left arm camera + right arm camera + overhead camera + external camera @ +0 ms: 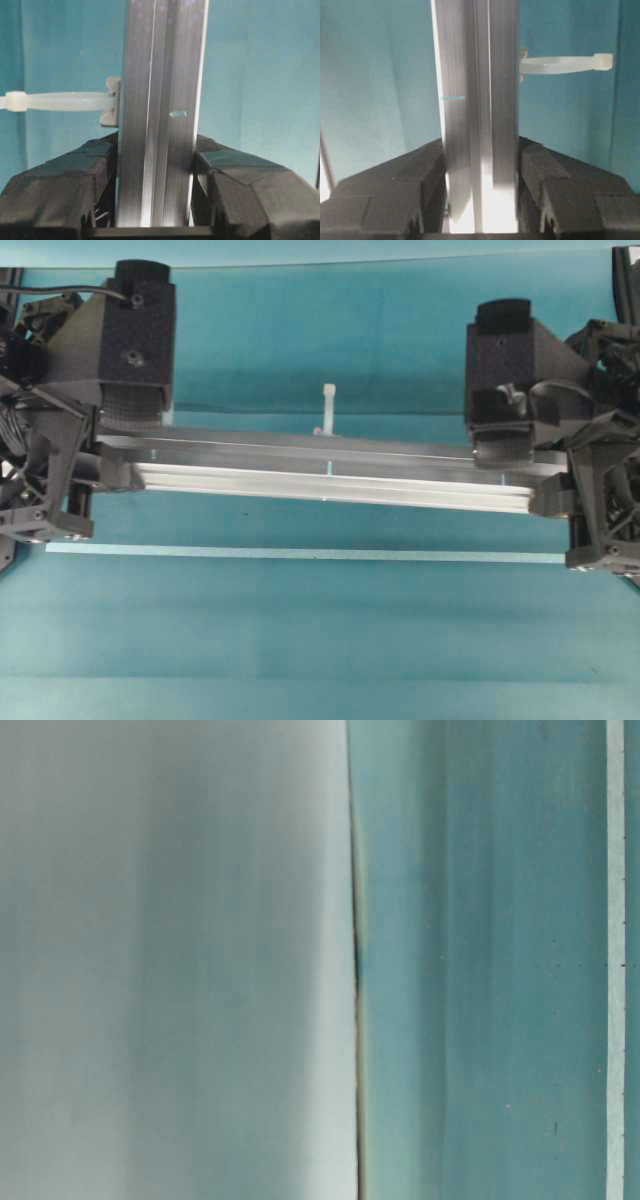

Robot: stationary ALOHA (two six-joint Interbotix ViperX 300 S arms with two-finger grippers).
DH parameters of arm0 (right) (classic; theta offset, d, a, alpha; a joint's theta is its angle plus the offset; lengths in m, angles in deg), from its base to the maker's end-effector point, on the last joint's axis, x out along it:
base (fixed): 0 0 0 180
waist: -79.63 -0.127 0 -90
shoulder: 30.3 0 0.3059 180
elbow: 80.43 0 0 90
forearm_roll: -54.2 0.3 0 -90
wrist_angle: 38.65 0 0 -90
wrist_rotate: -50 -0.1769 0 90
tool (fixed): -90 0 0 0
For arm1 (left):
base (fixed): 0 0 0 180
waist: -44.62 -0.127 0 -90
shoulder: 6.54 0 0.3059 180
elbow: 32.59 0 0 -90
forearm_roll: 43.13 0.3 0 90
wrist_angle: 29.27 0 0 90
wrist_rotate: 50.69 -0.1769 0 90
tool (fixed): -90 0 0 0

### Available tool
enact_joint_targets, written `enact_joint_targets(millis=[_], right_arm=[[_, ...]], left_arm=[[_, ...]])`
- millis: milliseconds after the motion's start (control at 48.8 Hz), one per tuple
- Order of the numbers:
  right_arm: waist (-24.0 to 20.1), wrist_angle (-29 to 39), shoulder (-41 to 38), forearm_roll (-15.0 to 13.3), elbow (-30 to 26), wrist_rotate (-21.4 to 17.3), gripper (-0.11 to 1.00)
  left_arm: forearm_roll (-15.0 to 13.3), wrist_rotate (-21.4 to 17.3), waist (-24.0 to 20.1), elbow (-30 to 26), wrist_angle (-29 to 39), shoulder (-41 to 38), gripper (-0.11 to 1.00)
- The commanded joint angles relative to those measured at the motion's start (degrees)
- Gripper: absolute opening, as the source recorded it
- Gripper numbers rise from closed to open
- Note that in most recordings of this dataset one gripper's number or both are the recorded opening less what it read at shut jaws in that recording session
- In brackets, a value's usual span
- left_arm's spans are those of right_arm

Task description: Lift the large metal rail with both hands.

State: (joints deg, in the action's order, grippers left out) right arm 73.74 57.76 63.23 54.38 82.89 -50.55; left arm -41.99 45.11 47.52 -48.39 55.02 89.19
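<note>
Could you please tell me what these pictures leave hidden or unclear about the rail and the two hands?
- Rail ends, overhead view: covered by the left hand and right hand.
- Table-level view: blurred pale and teal bands; rail and hands unrecognisable.
- Gap beneath the rail: no view shows it clearly.
- White pegs: only one is plainly visible.
- Wrist views: rail's far end cut off by the top edge.

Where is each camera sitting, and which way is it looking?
Overhead: above, looking down at the metal rail, both arms and a pale strip.
Table-level: a blurred pale and teal surface; no robot visible.
Left wrist: looks past the left end effector along the rail.
Right wrist: the same past the right end effector.
Both wrist views share the rail and white tie.
</note>
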Motion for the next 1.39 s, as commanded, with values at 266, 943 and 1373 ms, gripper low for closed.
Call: enact_joint_targets(millis=[266, 943, 1373], right_arm=[[1.9, -6.9, 1.1, -0.2, 13.1, 0.4, 0.39], [5.1, -31.2, 4.1, -0.2, 34.6, 1.8, 0.39], [5.9, -39.2, -1.1, -0.3, 40.0, 2.0, 0.39]], left_arm=[[0.1, 0.6, -1.2, 11.9, -7.6, 1.5, 0.36], [0.1, -1.0, -3.5, 35.6, -27.1, 2.1, 0.36], [0.1, -1.1, -3.5, 43.4, -38.1, -0.4, 0.36]])
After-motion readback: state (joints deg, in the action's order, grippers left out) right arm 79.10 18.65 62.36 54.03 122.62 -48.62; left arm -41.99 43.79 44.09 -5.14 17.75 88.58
